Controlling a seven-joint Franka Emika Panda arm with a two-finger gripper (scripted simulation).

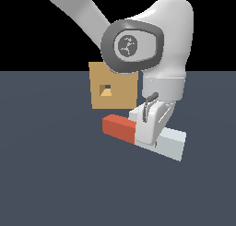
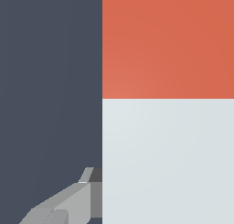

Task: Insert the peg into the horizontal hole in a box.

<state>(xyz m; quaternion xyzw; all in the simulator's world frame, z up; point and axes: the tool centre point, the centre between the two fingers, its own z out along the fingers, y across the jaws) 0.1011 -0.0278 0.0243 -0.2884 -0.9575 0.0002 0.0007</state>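
One stiff, boxy peg [image 1: 120, 129] lies flat on the counter [image 1: 50, 174] just before the box [image 1: 113, 89] and its hole [image 1: 106, 90], gripper [image 1: 148, 138] straddling its white part near the red join, one finger [image 2: 73, 202] flush against it; grip state unclear, probably light and rigid.

Honestly not much else in here, just the table [image 1: 46, 174], a flat slate-blue surface with no texture or markings, filling the lower part of the exterior view. Above its far edge the backdrop [image 1: 27, 31] is solid black. The wrist view catches the same slate-blue surface.
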